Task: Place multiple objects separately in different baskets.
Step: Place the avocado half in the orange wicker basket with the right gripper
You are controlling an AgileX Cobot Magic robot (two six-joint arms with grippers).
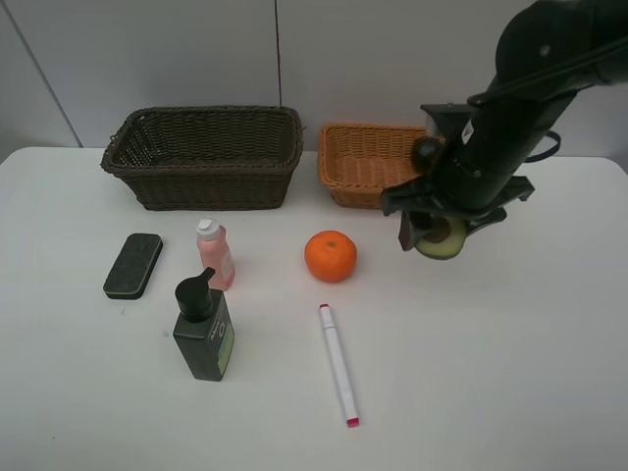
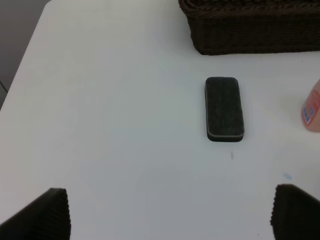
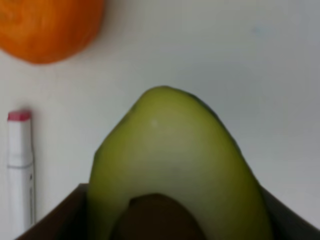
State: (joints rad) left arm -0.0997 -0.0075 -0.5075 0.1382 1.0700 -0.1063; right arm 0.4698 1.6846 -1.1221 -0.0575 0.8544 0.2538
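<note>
White marker (image 1: 338, 364) lies nearest the front edge. Right gripper (image 1: 438, 234) is clamped on the avocado half (image 3: 170, 160), right of the orange (image 1: 330, 255) and in front of the tan basket (image 1: 348, 177), whose right corner the arm hides. Left gripper (image 2: 166, 215), its fingertips cut off by the frame, stands wide apart and empty near the eraser (image 2: 224, 109).

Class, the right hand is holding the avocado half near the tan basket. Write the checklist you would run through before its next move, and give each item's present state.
1. Avocado half gripped in the right hand: ok.
2. Avocado half above the tan basket: not ok, it hangs in front of the basket's near wall.
3. Room in the tan basket: cannot tell, the right arm hides part of it.
4. Orange apart from the right hand: ok.
5. Left hand open and away from the tan basket: ok.
</note>
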